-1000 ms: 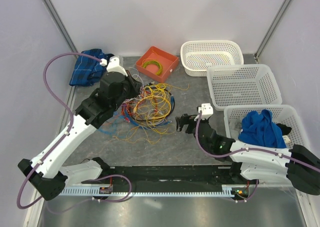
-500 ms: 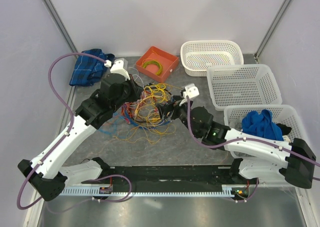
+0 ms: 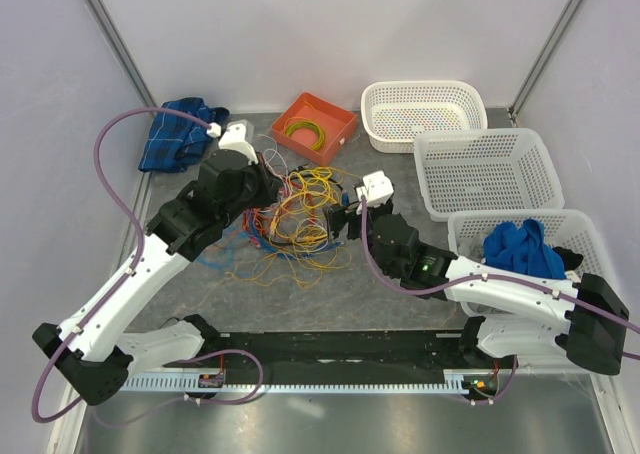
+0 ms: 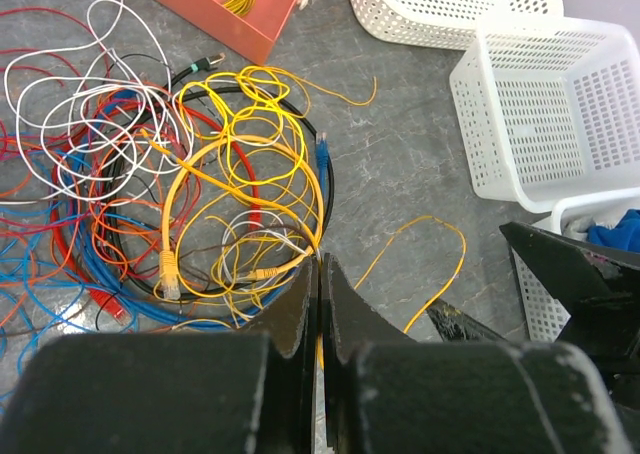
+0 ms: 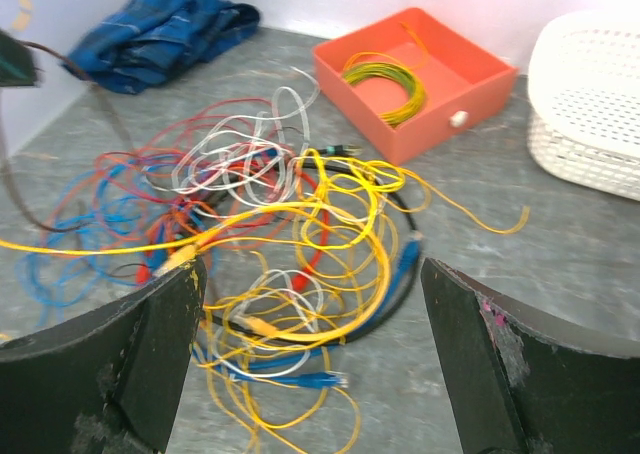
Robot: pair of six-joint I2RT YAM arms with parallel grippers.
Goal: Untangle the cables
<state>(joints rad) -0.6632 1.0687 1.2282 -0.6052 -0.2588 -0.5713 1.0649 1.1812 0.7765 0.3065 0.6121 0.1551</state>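
1. Cables (image 3: 300, 214): one tangled heap at mid-table (image 3: 300, 304), between the two arms. Colours: yellow, orange, red, blue, white, black. Yellow loops lie on top, blue and red spread toward the left side. Several ends carry clear network-type plugs; no print legible on them.
2. Left gripper (image 4: 320, 266): fingers pressed together, pinching a yellow cable (image 4: 240, 149) above the heap. That strand runs up from the heap into the finger tips.
3. Right gripper (image 5: 312, 274): jaws spread wide, holding nothing, poised over the heap's right side, well above the yellow loops.
4. Orange tray (image 3: 332, 122): behind the heap, near the back wall. Holds 1 neat coil of yellow-green wire (image 3: 303, 132).
5. White mesh baskets, qty 3, right side: oval basket (image 3: 470, 124) at back, mid basket (image 3: 490, 174), near basket (image 3: 500, 217) w/ blue cloth (image 3: 520, 254) plus a dark item, unidentifiable.
6. Plaid blue cloth (image 3: 180, 134): back-left corner.
7. Small orange tags on the front rail: text too small to read.
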